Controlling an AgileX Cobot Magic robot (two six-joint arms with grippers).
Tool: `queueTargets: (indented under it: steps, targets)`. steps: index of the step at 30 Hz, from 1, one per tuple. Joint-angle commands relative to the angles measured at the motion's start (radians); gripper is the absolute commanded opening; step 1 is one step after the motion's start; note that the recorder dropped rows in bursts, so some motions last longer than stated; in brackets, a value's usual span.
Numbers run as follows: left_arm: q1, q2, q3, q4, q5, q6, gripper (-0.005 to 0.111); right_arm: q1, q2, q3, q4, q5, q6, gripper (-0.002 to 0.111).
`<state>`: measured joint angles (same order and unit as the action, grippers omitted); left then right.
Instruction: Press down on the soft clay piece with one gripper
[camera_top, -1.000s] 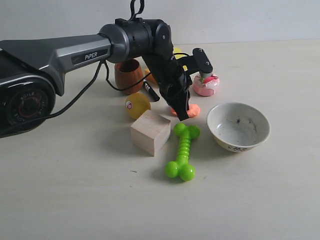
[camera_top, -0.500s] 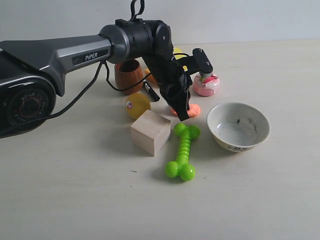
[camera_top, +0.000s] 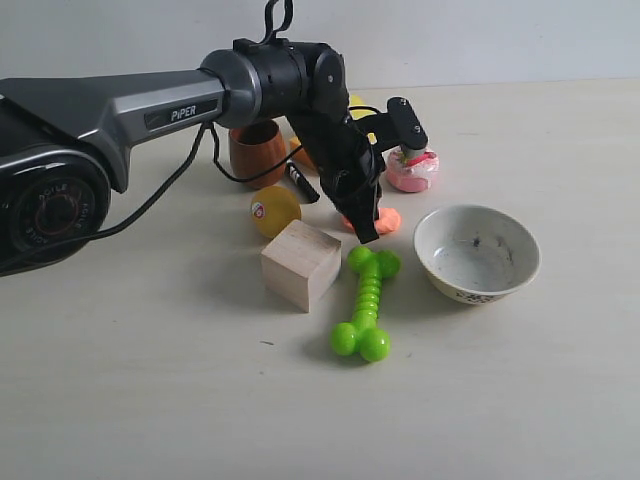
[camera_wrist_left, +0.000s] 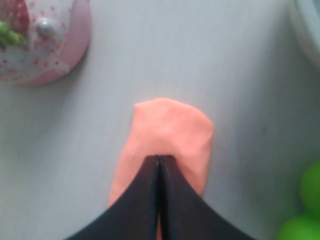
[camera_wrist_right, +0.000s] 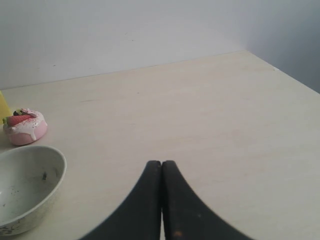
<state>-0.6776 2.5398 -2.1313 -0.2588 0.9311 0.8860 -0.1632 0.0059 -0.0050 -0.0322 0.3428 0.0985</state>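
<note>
Pale wooden table (camera_top: 150, 400): soft clay piece (camera_wrist_left: 170, 127) is seen nearer the far edge, roughly mid-width, with the left gripper (camera_wrist_left: 159, 160) set tip-down on it, jaws closed, so force should be applied straight down, centred, without sideways drag.

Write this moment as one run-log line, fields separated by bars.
left tool: shut, tips on soft clay piece | right tool: shut, holding nothing | step: press apparently under way
</note>
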Motion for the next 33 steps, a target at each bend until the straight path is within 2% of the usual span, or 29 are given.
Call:
queueTargets:
  steps: [1,19,33]
  targets:
    - [-0.002,-0.006,0.012,0.014,-0.01,-0.01,0.0,0.0,-0.006,0.005,0.0,-0.004,0.0,0.0]
    - [-0.002,-0.05,0.012,-0.025,-0.058,-0.01,0.0,0.0,-0.006,0.005,0.0,-0.004,0.0,0.0]
    - [0.0,-0.052,0.012,-0.033,-0.027,-0.025,0.0,0.0,-0.006,0.005,0.0,-0.004,0.0,0.0]
